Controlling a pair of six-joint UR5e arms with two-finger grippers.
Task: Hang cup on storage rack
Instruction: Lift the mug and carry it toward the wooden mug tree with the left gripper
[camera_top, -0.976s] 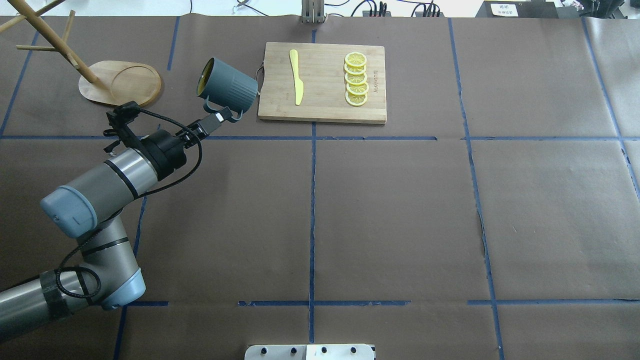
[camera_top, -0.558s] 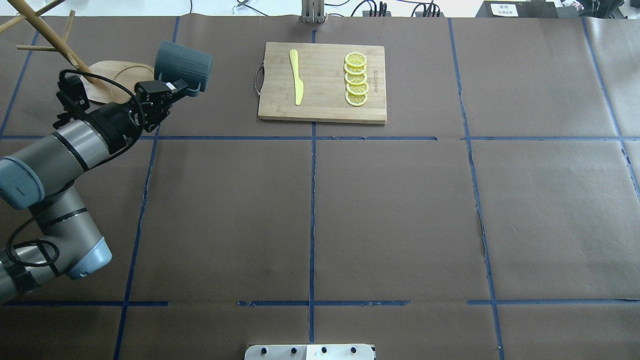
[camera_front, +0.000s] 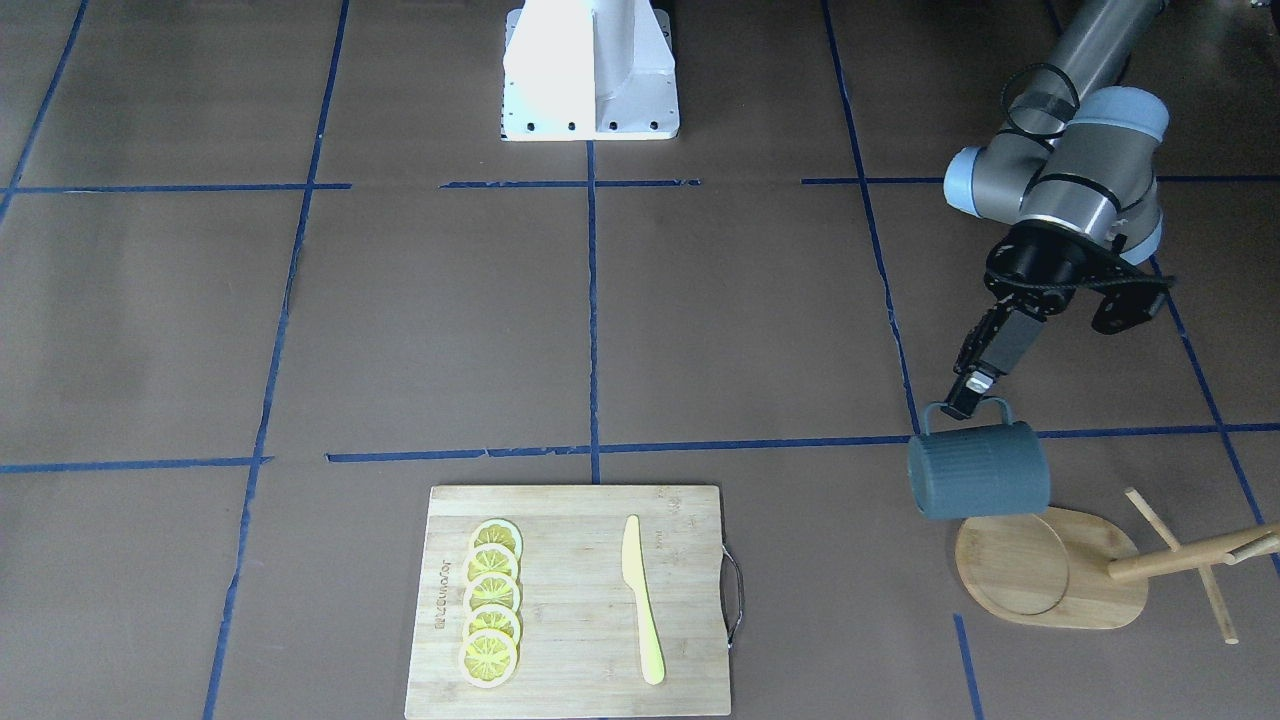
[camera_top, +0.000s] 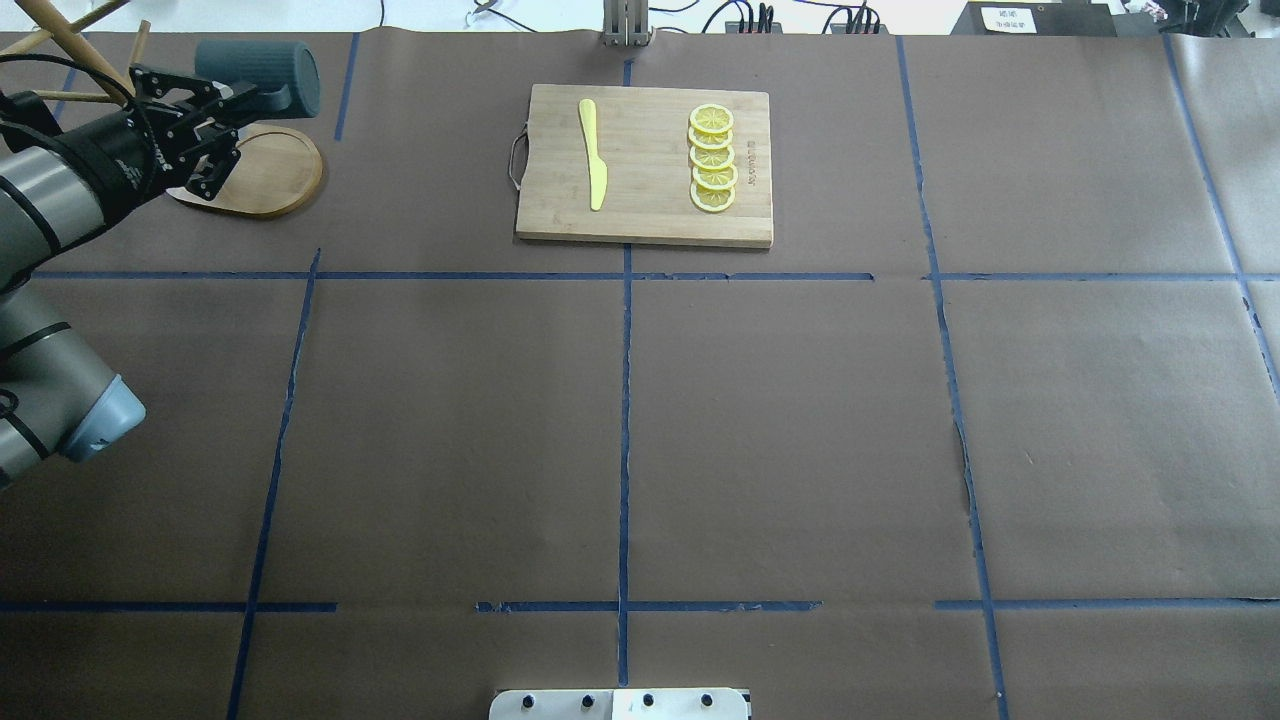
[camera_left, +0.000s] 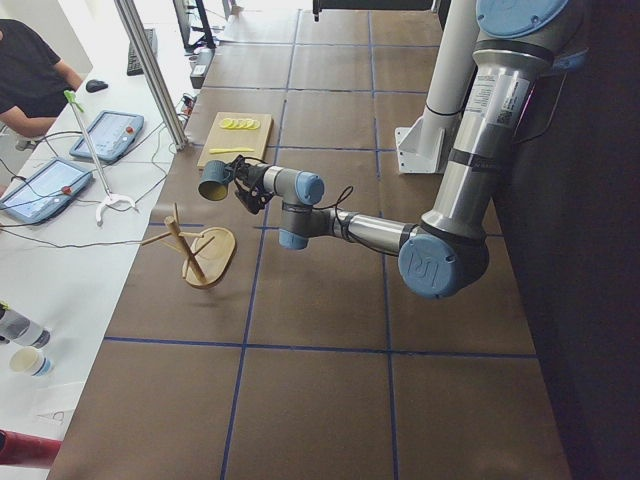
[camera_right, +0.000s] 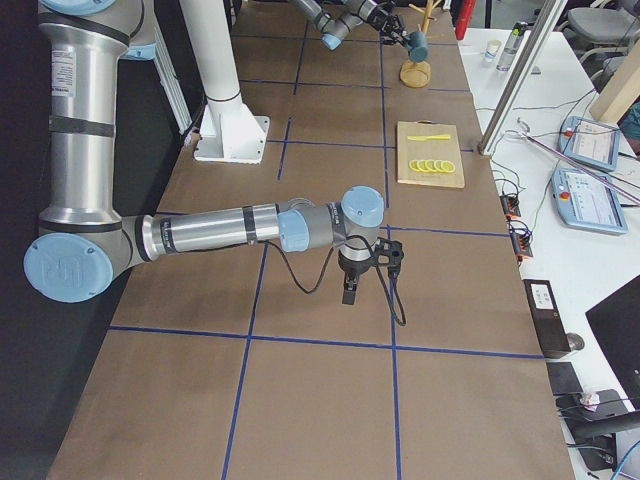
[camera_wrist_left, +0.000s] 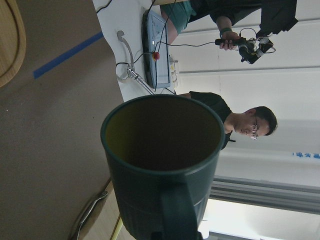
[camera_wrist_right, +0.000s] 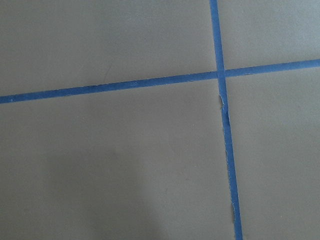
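Paper, brown and crossed by blue tape lines, covered the desk (camera_top: 700, 420). At its far end on the robot's left stood the storage rack (camera_front: 1090, 600), a light wooden tree with an oval base, a round recess in it, a post and thin crossing pegs. The cup (camera_front: 978, 470) was a dark grey-blue ribbed mug with a loop handle; the left wrist view looked into its mouth, dim and yellowish inside. It hung clear of the desk, lying on its side with the handle sideways, toward the gripper, over the edge of the rack's base and near the pegs, its mouth turned toward the post.

The left arm reached out over that corner, its wrist angled down toward the rack. The left end effector (camera_front: 968, 395) was pinched narrowly on the cup's handle. The right arm stretched low over the desk's other half, its wrist pointing down at a tape crossing; whether the right end effector (camera_right: 348, 293) was wide or narrow could not be told.
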